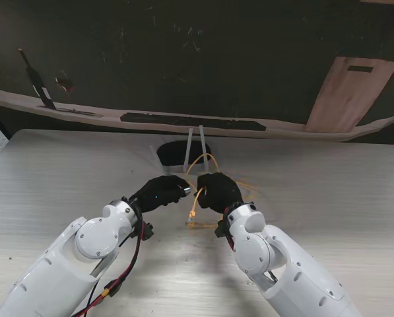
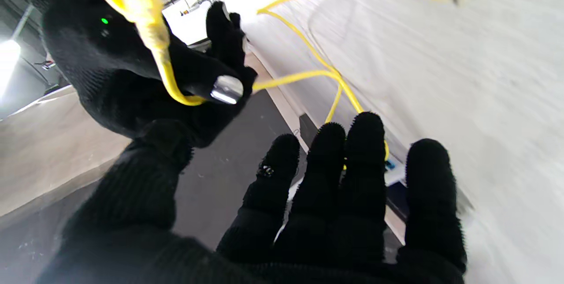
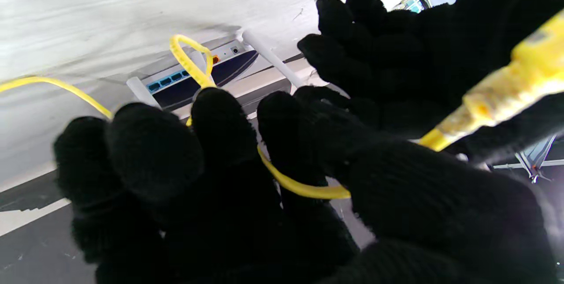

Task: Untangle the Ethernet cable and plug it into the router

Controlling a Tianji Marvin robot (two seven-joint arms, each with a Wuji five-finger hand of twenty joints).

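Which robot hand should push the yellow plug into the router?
Probably the right hand: it already holds the yellow cable near its plug. The left hand is open and holds nothing. The router lies just beyond.

Router [image 1: 183,153] at the table's [image 1: 328,198] far edge; nearer, cable [image 1: 203,160], left hand [image 1: 160,193], right hand [image 1: 218,191].

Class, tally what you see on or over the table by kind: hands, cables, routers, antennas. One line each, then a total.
Hands: 2, left hand and right hand
Cables: 1, yellow cable
Routers: 1, router
Antennas: 3, one, another and a third
Total: 7
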